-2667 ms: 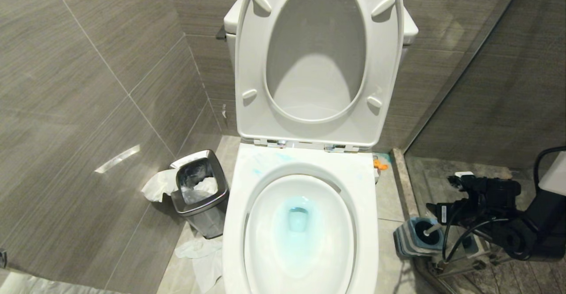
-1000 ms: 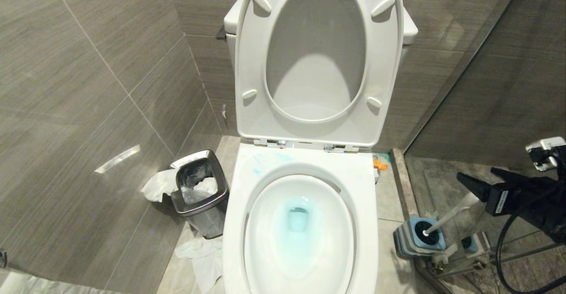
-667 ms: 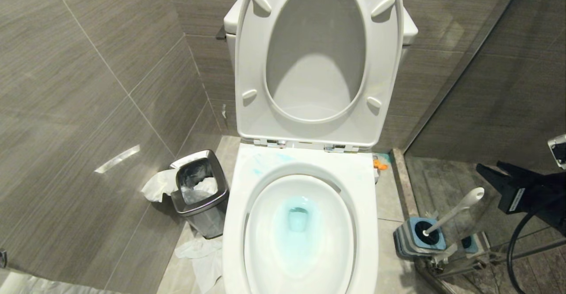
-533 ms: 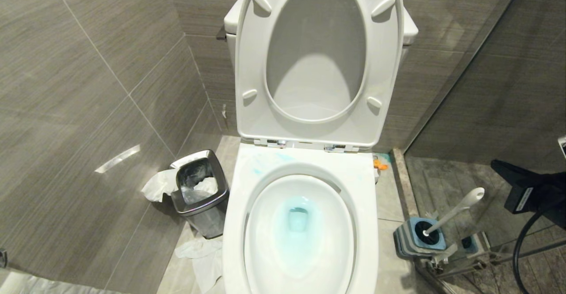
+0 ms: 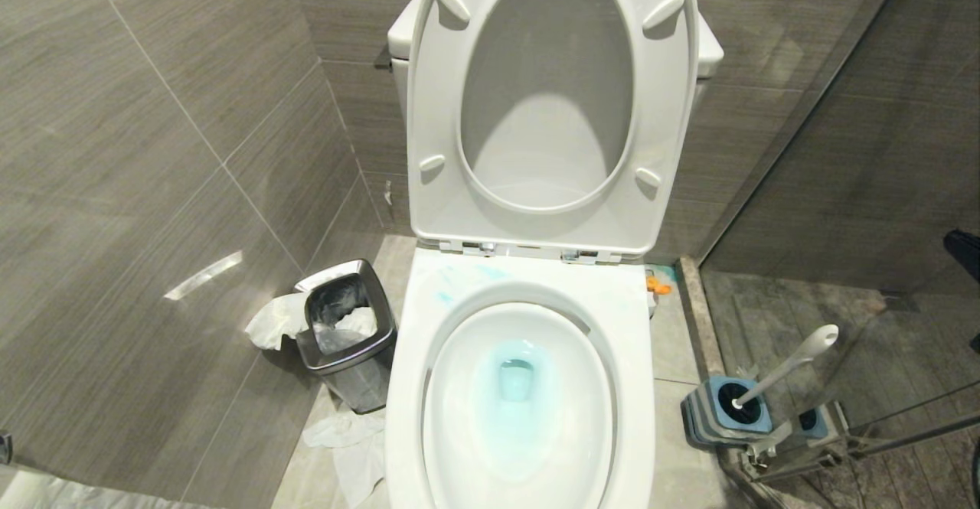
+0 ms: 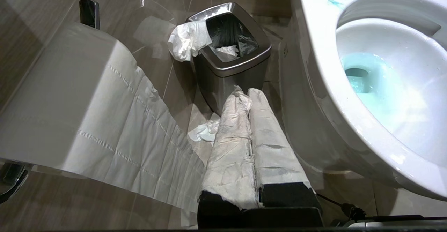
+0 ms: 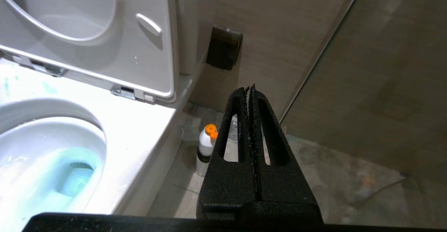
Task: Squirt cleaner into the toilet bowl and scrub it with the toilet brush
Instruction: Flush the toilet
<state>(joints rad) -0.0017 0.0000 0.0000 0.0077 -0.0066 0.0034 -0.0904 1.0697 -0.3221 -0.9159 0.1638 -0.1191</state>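
Beside the toilet, on the floor at the robot's right, the toilet brush (image 5: 781,371) is seen stood in its striped holder (image 5: 720,409), handle leaning up and away from the toilet bowl (image 5: 628,386); it appears parked as if scrubbing were finished. Pale teal cleaner (image 5: 514,386) is noted tinting the water round the drain, with faint smears on the rim by the hinges. Seat and lid (image 5: 548,103) are raised, which leaves the bowl open. An orange-capped bottle (image 7: 206,148) is noted on the floor to the right of the toilet, near its back corner. Right gripper (image 7: 251,92): jaws pressed together, nothing held, touching nothing. Left gripper (image 6: 244,96), paper-wrapped, parked low near the steel bin (image 6: 230,57): jaws together, empty.
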